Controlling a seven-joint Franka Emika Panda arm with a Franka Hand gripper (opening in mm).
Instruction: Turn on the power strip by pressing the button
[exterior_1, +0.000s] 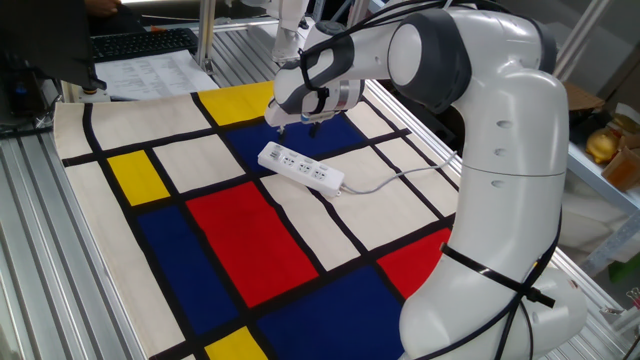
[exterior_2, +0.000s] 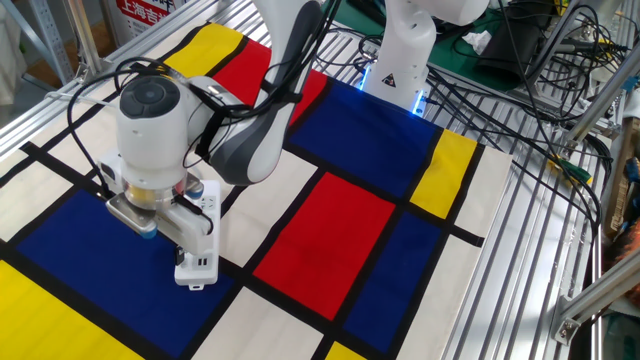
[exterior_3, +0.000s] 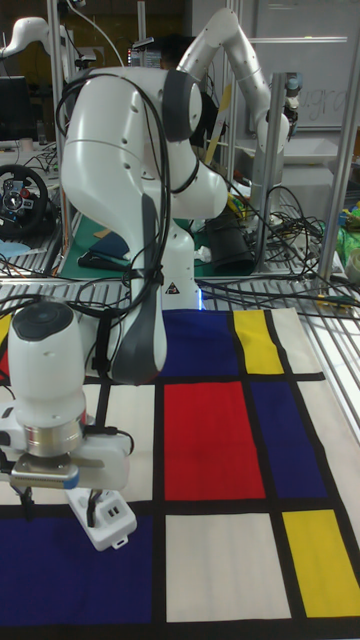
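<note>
The white power strip (exterior_1: 298, 168) lies slantwise on a blue and white patch of the checked cloth, and its pale cord (exterior_1: 388, 181) trails to the right. I cannot make out its button. My gripper (exterior_1: 300, 127) hangs just above the strip's far left end, pointing down. In the other fixed view the gripper (exterior_2: 150, 225) hides part of the power strip (exterior_2: 197, 264), leaving both ends showing. The tall fixed view has the gripper (exterior_3: 45, 490) low beside one end of the power strip (exterior_3: 108, 522). The fingertips are too small and hidden to read.
The cloth (exterior_1: 240, 240) of red, blue, yellow and white panels covers the table. A keyboard (exterior_1: 140, 42) and papers (exterior_1: 150, 75) lie at the far left corner. Cables (exterior_2: 520, 90) run over the metal frame beside the arm's base (exterior_2: 400, 60).
</note>
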